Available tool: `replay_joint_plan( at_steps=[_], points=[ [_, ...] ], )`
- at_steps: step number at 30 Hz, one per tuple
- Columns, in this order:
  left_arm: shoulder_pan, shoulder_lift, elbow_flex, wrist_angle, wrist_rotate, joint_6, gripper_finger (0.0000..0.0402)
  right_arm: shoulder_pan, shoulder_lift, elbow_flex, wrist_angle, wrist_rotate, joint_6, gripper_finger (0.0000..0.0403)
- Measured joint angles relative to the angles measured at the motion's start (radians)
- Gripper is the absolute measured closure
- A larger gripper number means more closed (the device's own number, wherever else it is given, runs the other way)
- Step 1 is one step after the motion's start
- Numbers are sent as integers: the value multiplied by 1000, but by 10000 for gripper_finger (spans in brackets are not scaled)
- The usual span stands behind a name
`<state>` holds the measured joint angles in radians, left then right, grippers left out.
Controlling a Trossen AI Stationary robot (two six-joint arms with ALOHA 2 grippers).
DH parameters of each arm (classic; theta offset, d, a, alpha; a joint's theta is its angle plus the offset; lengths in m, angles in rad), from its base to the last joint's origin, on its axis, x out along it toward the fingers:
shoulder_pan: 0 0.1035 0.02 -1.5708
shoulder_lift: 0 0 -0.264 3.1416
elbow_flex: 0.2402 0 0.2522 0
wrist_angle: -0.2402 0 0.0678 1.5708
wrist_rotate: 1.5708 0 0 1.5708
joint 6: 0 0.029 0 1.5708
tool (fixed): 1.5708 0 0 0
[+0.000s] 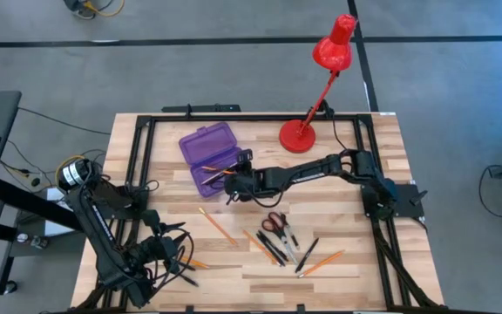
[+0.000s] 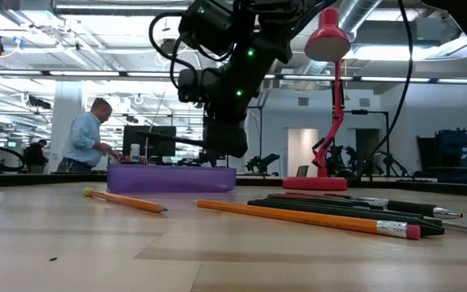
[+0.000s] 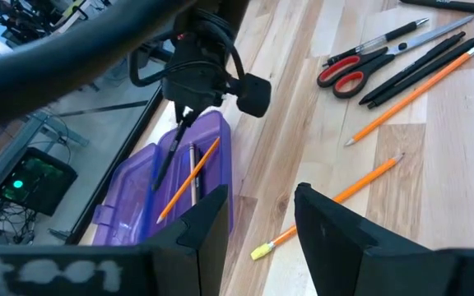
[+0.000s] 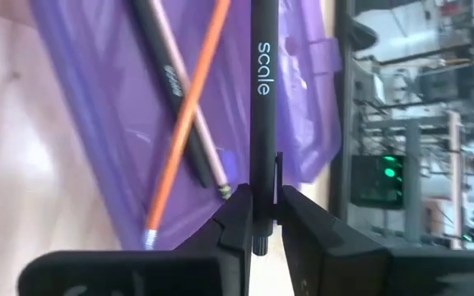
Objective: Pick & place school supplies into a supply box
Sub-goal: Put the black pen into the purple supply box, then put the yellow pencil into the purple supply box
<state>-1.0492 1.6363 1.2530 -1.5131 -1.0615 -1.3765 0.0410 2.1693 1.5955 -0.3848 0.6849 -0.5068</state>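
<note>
The purple supply box [image 1: 207, 155] lies open on the table's far left part, and its tray [image 3: 151, 193] holds an orange pencil [image 4: 186, 131] and a slim dark pen [image 4: 175, 90]. My right gripper [image 1: 230, 185] hangs over the tray, shut on a black pen [image 4: 260, 74]. My left gripper [image 3: 257, 215] is open and waits at the near left [image 1: 179, 253]. An orange pencil [image 1: 219, 225], the red-handled scissors [image 1: 274, 221], black pens [image 1: 273, 249] and more pencils [image 1: 322, 262] lie flat on the table, near of the box. My right gripper pinches the black pen near its back end [image 4: 259, 210] between the two fingers [image 4: 239, 215]. The pen runs along the fingers and juts out past their tips. It is lifted and held about level above the tray [image 3: 169, 160]. Its tip does not touch the tray.
A red desk lamp stands with its base [image 1: 301, 136] right of the box, its head [image 1: 335, 44] beyond the far edge. Black frame rails [image 1: 142, 148] run along the table's sides. A person [image 2: 87, 138] stands in the room behind.
</note>
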Motion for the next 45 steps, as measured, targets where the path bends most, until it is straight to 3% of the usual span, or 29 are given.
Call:
replay_joint_plan(
  at_steps=[8,13,30,38,45],
  points=[
    [0,0,0,0,0,-2,272,-29,0,0,34,-47,-19,352],
    [0,0,0,0,0,-12,272,-52,0,19,12,-160,-19,337],
    [0,0,0,1,27,14,272,-19,-29,101,-130,-163,2,255],
    [43,0,-3,19,80,195,279,112,-124,100,-260,-189,111,254],
    [200,-1,-90,197,186,549,297,222,-219,99,-396,-185,247,268]
  ],
)
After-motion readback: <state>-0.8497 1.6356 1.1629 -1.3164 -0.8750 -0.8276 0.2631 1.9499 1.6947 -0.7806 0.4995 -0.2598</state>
